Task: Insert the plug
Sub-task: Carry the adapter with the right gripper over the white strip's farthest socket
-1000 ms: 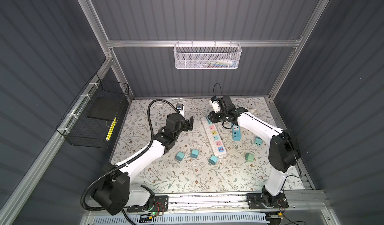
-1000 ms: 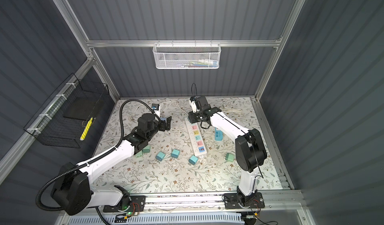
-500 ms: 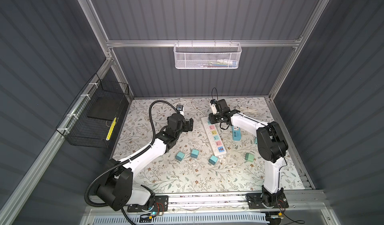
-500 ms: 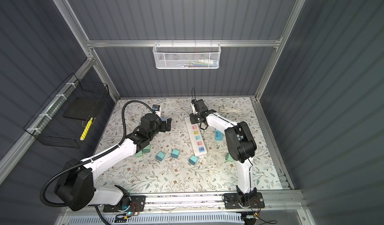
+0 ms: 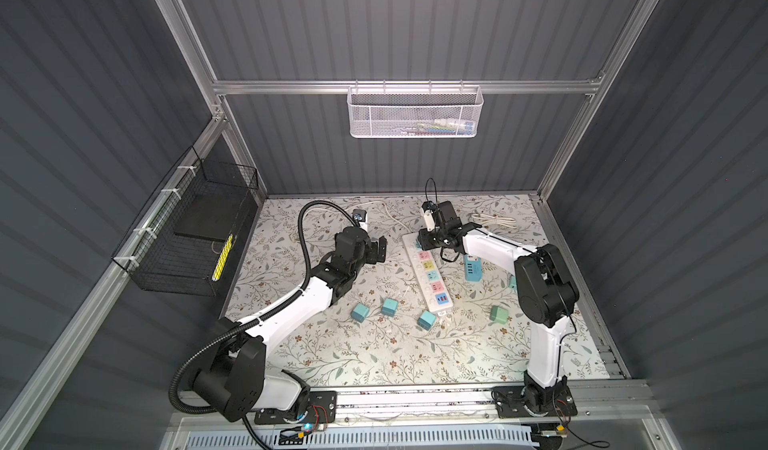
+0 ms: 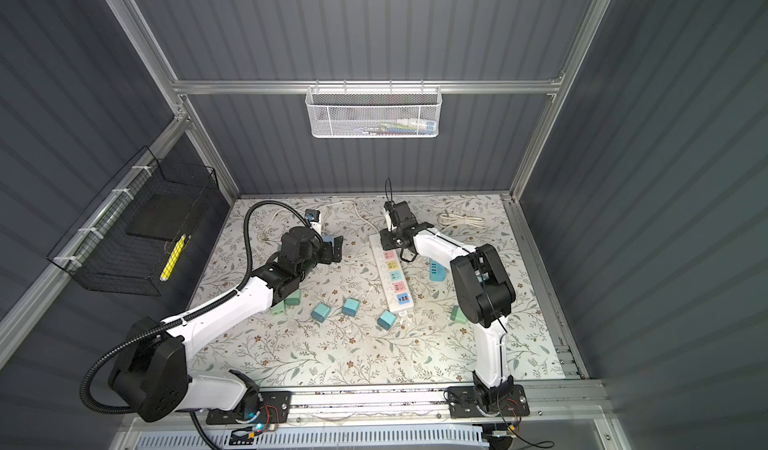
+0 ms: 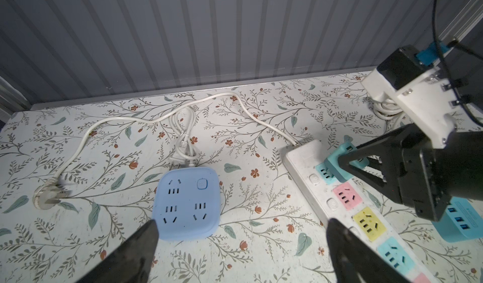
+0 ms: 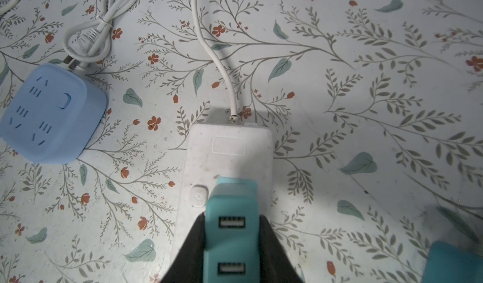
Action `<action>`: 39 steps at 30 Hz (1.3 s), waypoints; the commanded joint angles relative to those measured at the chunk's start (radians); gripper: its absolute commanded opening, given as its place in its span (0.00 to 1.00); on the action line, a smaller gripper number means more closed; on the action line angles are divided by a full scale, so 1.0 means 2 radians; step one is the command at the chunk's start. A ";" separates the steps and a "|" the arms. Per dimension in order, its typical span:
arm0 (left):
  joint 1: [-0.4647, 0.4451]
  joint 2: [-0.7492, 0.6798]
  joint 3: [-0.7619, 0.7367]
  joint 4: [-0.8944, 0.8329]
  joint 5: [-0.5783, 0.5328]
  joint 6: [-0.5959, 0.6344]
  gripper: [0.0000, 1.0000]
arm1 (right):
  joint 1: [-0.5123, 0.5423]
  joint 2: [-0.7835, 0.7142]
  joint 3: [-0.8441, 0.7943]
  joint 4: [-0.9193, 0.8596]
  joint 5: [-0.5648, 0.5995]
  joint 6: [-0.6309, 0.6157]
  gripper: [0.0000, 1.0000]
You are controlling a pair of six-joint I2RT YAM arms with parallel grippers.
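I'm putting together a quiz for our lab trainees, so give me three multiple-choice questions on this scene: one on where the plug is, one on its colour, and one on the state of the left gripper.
1. Where on the strip is the plug that the right gripper holds?
A: at the cord end
B: in the middle
C: at the end far from the cord

2. What colour is the plug?
A: red
B: teal
C: yellow

3. How is the left gripper?
A: shut on the cord
B: shut on the plug
C: open and empty

Answers:
1 A, the plug sits near where the cord enters the strip.
2 B, its body is teal in the right wrist view.
3 C, its jaws stand wide apart with nothing between them.
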 commanded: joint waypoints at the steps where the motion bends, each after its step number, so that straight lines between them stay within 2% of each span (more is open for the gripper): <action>1: -0.002 -0.004 0.018 -0.003 0.002 0.002 1.00 | 0.002 -0.005 -0.014 0.001 -0.005 0.004 0.17; 25: -0.002 -0.003 0.018 -0.002 0.002 0.003 1.00 | 0.009 0.017 0.000 0.006 -0.001 0.008 0.17; 39: -0.002 -0.003 0.018 -0.002 0.003 0.002 1.00 | 0.009 0.021 0.009 -0.018 0.022 -0.020 0.17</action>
